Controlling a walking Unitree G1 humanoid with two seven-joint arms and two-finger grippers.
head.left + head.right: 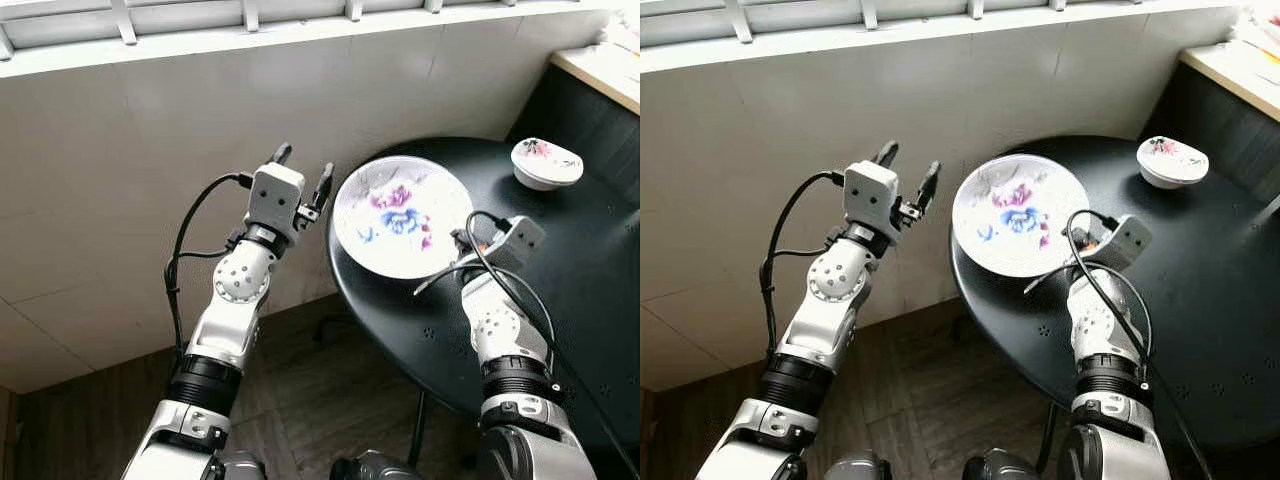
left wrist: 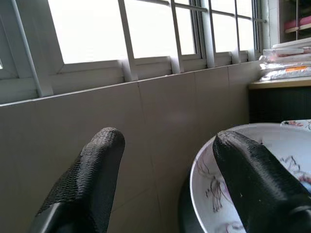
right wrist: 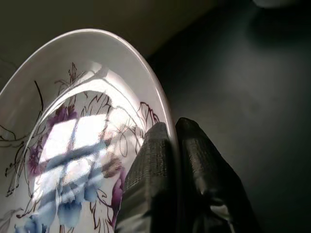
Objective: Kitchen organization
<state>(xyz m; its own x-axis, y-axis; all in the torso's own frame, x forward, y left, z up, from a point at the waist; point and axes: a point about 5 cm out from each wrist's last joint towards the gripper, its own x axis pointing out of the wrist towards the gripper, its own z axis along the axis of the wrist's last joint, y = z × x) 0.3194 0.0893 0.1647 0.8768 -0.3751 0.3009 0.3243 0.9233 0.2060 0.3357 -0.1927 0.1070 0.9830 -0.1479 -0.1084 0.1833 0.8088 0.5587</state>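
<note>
A large white plate [image 1: 400,215] with purple and blue flowers is tilted above the left part of a round black table [image 1: 590,290]. My right gripper [image 3: 171,145] is shut on the plate's right rim, one finger on each side of it. My left gripper [image 1: 303,170] is raised beside the plate's left edge, off the table, with its fingers [image 2: 92,174] open and nothing between them. In the left wrist view the plate [image 2: 286,160] sits behind one fingertip. A small white bowl [image 1: 546,162] with a pink flower stands at the table's far side.
A white tiled wall [image 1: 150,170] under a window sill runs behind the table. A wooden counter [image 1: 605,70] with stacked packets is at the far right. Dark wood floor [image 1: 300,400] lies below the table's edge.
</note>
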